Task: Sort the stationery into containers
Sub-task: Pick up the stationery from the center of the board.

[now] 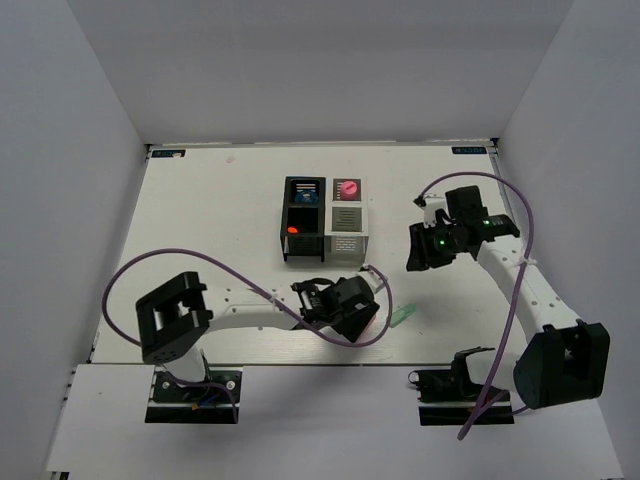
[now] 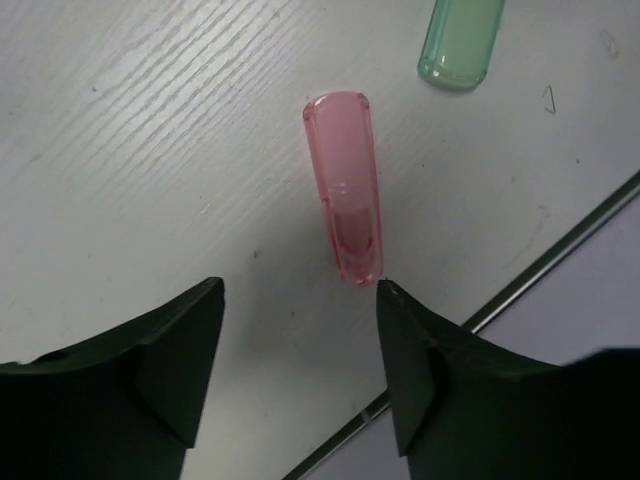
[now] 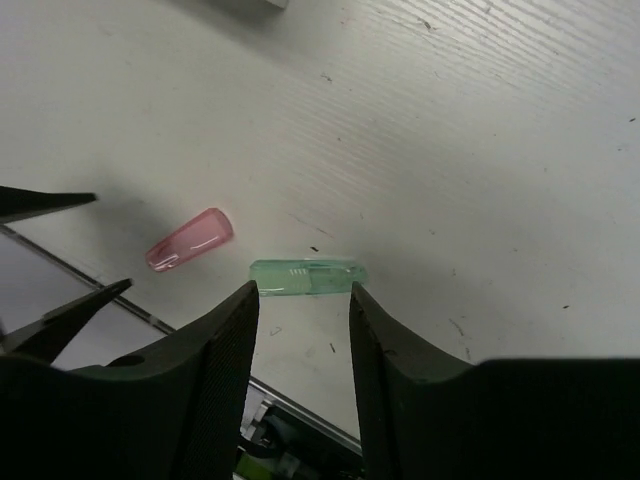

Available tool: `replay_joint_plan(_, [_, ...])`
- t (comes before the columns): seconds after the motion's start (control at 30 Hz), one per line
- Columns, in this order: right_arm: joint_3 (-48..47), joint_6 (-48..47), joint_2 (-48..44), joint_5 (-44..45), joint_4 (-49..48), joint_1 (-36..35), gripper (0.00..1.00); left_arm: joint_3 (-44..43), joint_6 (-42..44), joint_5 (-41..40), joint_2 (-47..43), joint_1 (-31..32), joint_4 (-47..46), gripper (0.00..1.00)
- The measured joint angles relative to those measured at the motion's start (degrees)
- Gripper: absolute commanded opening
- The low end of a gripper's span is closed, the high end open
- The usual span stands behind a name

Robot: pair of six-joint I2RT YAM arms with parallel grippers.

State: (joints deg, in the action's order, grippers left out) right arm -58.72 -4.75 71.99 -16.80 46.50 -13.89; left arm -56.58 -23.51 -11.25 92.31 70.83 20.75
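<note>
A pink capsule (image 2: 346,200) lies on the white table just ahead of my left gripper (image 2: 300,290), close to its right fingertip (image 2: 392,296). That gripper is open and empty, low near the table's front edge (image 1: 362,318). A mint-green capsule (image 1: 402,317) lies to the right of it, also in the left wrist view (image 2: 460,40). My right gripper (image 1: 420,255) is open and empty, held well above the table. In its wrist view the green capsule (image 3: 307,276) shows just past the fingertips, and the pink capsule (image 3: 189,240) lies left of it.
The black organiser (image 1: 287,215) and the white organiser (image 1: 363,215) stand joined at the table's middle. The black one holds a blue pot (image 1: 303,192) and a red-capped item (image 1: 293,229); the white one holds a pink item (image 1: 346,188). The table's front edge (image 2: 540,265) runs close to both capsules.
</note>
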Motion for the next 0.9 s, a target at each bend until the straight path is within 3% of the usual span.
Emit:
replay_joint_plan(0.37, [5.1,-0.2,-2.6,-12.1,-0.6,9.0,0.44,-6.3,0.0,-0.8,11.0,2.1,-6.1,0.69])
replay_joint_plan(0.7, [6.7,-0.2,-2.9,-18.8,-2.1,13.6,0.44,-11.9,-1.0,-4.9,17.7,2.1,-5.5,0.54])
replay_joint_plan(0.8, [6.9,-0.2,-3.4,-20.3,-2.1,15.5,0.44,-12.3,-1.5,-6.4,18.0,2.1,-4.8,0.41])
replay_joint_plan(0.87, [6.9,-0.2,-3.4,-21.2,-2.1,16.3,0.46,-12.5,-1.9,-7.0,18.1,2.1,-4.2,0.21])
replay_joint_plan(0.9, [6.9,-0.2,-3.4,-21.5,-2.1,16.7,0.62,-12.6,-1.9,-7.2,18.1,2.1,-3.9,0.13])
